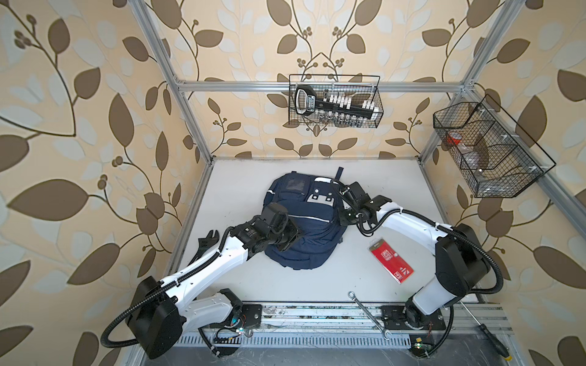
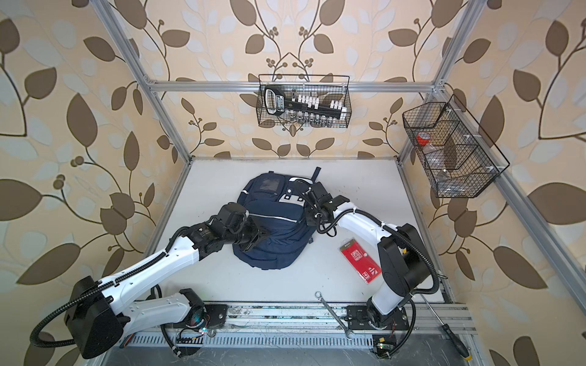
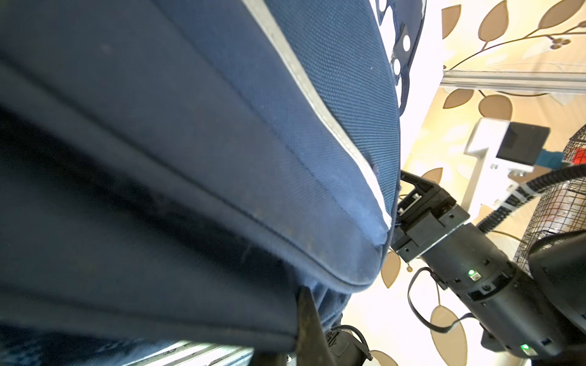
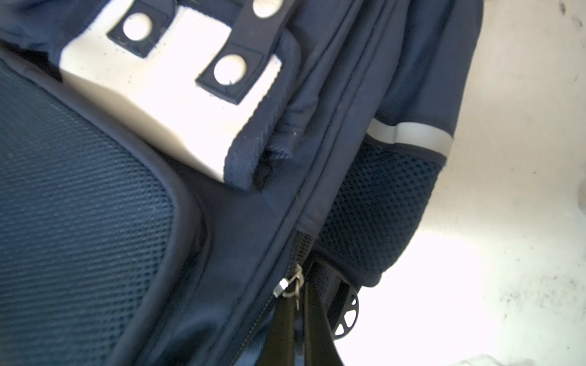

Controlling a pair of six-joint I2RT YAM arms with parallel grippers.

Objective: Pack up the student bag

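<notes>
student bag (image 1: 312, 226) is laid flat on the table (image 1: 253, 285), left gripper (image 3: 309, 304) fingers are clamped together on its fabric, right gripper (image 4: 299, 304) fingers are pinched on the zip pull (image 4: 293, 283).

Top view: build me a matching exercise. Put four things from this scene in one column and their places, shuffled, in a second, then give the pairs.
Things
1. student bag
2. red packet
3. silver spanner
4. socket set

Places
A. in the wire basket on the back wall
B. in the middle of the table
C. lying across the front rail
D. flat on the table, to the right of the student bag

Pairs: 1-B, 2-D, 3-C, 4-A
</notes>
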